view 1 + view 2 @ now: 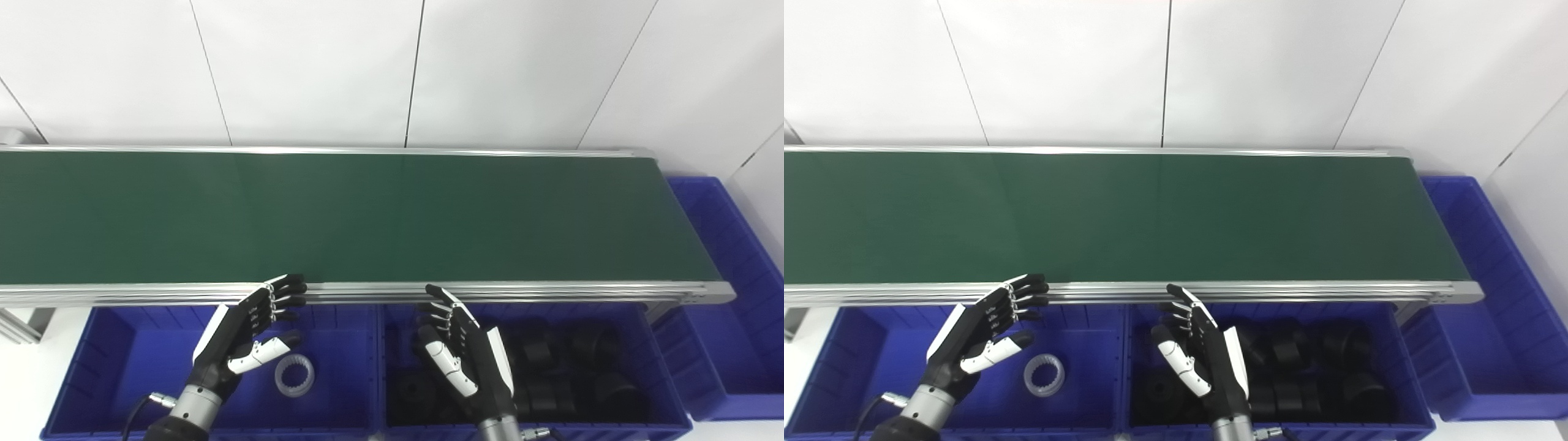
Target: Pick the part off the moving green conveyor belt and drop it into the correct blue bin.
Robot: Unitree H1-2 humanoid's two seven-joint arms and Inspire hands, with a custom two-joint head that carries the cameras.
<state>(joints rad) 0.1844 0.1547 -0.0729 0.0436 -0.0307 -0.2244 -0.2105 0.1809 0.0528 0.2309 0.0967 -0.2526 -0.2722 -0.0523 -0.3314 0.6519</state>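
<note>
With the green conveyor belt (343, 214) bare, the left hand (248, 334) and right hand (465, 352) hover open and empty over their blue bins, one holding a white toothed ring (294, 375), the other black parts (569, 367); judging by this, no pick is under way.

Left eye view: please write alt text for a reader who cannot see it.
A bare green conveyor belt crosses the frame while the left hand and right hand hover open, fingers apart, over two blue bins below its near rail. The left bin holds one white toothed ring; the right bin holds many black parts. A third blue bin sits past the belt's right end.
</note>
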